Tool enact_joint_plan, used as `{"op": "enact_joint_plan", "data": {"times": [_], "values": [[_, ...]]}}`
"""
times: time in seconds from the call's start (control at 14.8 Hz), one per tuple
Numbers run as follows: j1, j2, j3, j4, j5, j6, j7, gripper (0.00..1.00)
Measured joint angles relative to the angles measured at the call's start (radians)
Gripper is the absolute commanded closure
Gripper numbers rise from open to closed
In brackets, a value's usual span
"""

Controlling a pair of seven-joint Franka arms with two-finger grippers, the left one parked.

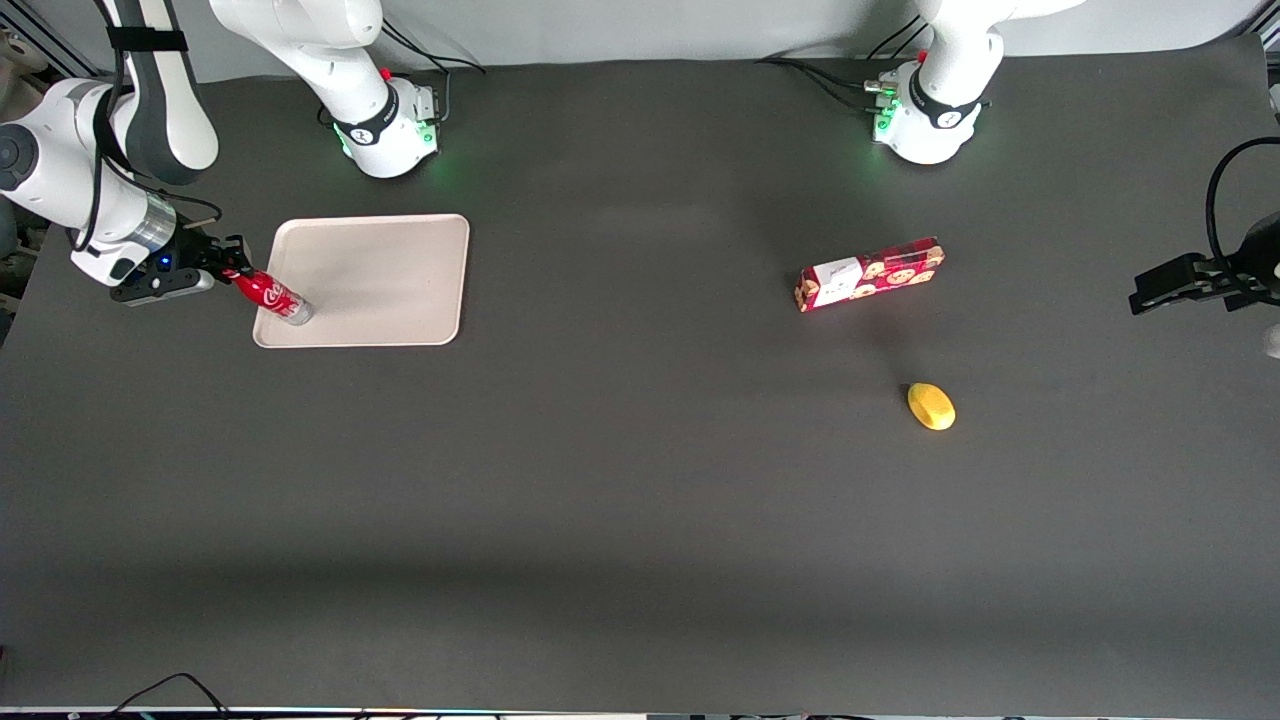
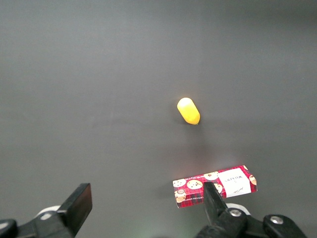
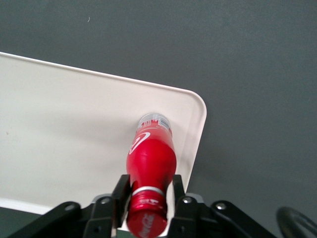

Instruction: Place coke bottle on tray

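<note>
Gripping the coke bottle [image 3: 151,158] by its neck, our gripper [image 3: 148,198] holds it tilted, its silvery base touching the tray [image 1: 390,270] near one corner.

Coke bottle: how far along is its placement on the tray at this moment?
Picked up and carried: the coke bottle is over the tray, near the corner closest to the working arm. In hand: the gripper has its fingers shut on the bottle's neck, base pointing at the tray; whether it touches is unclear. Left: release and back away. The cookie box and lemon lie untouched.
</note>
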Motion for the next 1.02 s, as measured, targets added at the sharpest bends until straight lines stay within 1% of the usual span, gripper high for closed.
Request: {"op": "enact_joint_plan", "data": {"times": [0.41,0.47,0.61,0.68,0.81,0.88,1.02], "values": [[0.000,-0.001,-0.027,0.020,0.000,0.009,0.002,0.00],[0.001,-0.002,-0.026,0.042,0.000,-0.005,0.002,0.00],[0.005,-0.008,-0.021,0.131,0.002,-0.083,0.002,0.00],[0.011,-0.011,-0.012,0.191,0.022,-0.129,0.002,0.00],[0.017,-0.015,0.040,0.317,0.078,-0.199,0.005,0.00],[0.019,-0.015,0.079,0.378,0.091,-0.219,0.035,0.00],[0.026,-0.012,0.154,0.493,0.096,-0.270,0.136,0.00]]}}
